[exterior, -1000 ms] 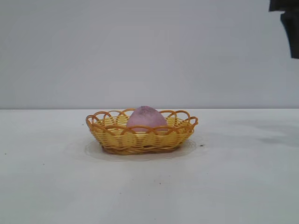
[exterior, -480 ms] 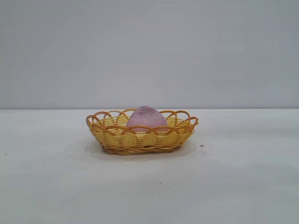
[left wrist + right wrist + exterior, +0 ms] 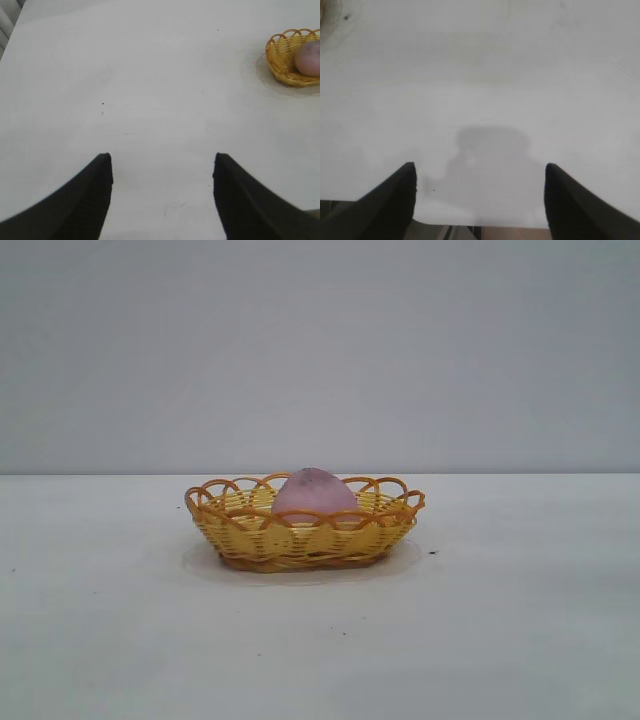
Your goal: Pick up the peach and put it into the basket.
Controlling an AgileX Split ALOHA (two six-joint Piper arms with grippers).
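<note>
The peach is seated inside the basket, which rests on the white surface. The left end effector is held with its jaws apart and empty, well away from the basket. The right end effector is likewise spread, gripping nothing, above bare surface near its edge.

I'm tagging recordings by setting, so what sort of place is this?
Probably a lab or test bench rather than a home: a bare white table against a plain grey wall, holding only a wicker basket with a peach in it.
</note>
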